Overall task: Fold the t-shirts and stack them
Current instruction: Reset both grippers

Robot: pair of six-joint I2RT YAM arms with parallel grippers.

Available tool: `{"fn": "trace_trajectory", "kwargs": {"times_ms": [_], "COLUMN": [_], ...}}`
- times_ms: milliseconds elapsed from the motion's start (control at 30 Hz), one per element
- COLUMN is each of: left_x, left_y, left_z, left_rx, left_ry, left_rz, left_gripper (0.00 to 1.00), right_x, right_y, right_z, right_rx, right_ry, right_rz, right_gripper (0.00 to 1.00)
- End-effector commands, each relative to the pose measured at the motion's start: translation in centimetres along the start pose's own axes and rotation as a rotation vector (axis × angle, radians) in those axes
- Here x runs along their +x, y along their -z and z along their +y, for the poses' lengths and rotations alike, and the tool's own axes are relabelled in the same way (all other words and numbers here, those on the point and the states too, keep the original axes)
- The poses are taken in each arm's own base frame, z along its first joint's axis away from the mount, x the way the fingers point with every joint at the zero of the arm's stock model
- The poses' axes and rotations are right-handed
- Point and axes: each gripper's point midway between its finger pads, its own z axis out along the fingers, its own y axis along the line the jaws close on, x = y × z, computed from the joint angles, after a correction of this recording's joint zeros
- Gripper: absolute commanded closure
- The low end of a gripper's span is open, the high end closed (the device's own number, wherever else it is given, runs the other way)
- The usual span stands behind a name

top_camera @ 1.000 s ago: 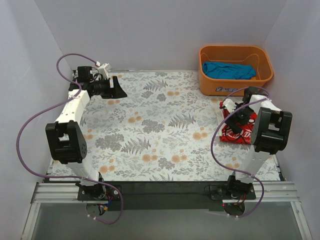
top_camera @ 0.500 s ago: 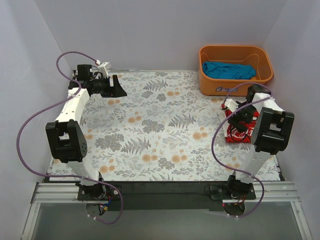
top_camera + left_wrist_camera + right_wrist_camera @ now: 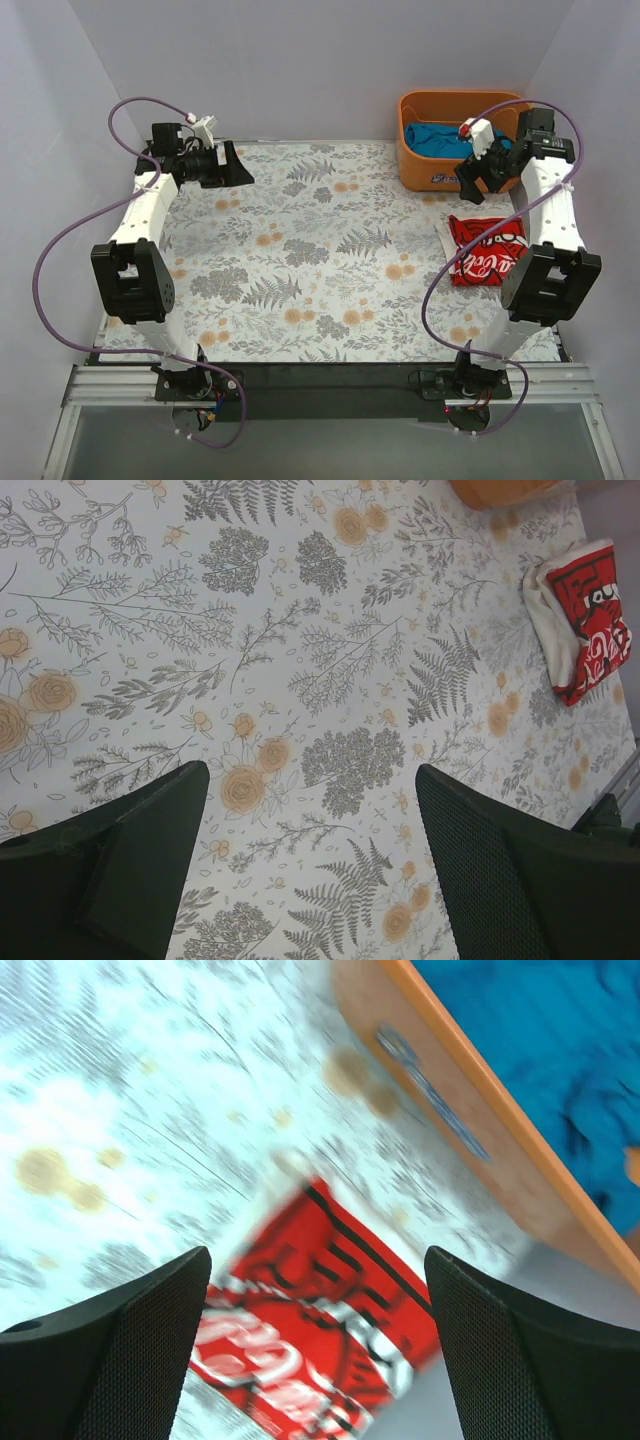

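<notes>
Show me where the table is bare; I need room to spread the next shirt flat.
The table is bare in the middle and left, from the left gripper across to the red t-shirt. The far right corner is crowded: the orange basket holding the teal t-shirt, the right gripper near its front wall.

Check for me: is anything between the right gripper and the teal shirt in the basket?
Only the orange basket's near wall stands between the open right gripper and the teal shirt. Nothing lies on the shirt, so a reach from above looks clear. The folded red shirt lies aside on the table.
</notes>
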Motion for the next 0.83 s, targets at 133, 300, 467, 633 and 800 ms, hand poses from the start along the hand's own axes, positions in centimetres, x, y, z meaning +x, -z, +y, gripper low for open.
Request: {"fn": "trace_trajectory", "kwargs": {"times_ms": [133,300,467,633,800], "left_x": [1.0,7.1,11.8,14.8,15.0], "left_y": [0.6,0.4,1.4,2.7,3.0], "left_z": [-0.8,2.3,3.8,3.0,2.1], "left_rx": [0.004,-0.119,-0.204,-0.211,-0.223], "left_ry": [0.078,0.12,0.074,0.042,0.006], "left_rz": [0.084,0.226,0.259,0.26,0.221], "left_gripper": [0.15,0.14,0.13,0.12,0.12], "right_x": [-11.0,-10.4,-7.0,-4.5,-2.6], "right_y": [-4.0,-8.8,-10.7,-9.7,-8.3], "right_z": [11.7,18.2,23.9,25.4,25.9], "right_rx": [-0.3,-0.391,-0.449,-0.424,-0.391], "right_ry": [-0.217,-0.181,-0.116,-0.084,-0.054], "right_rz": [-0.218,-0.205,-0.133,-0.121,-0.119], "right_gripper": [0.04,0.01,0.02,0.02,0.02]}}
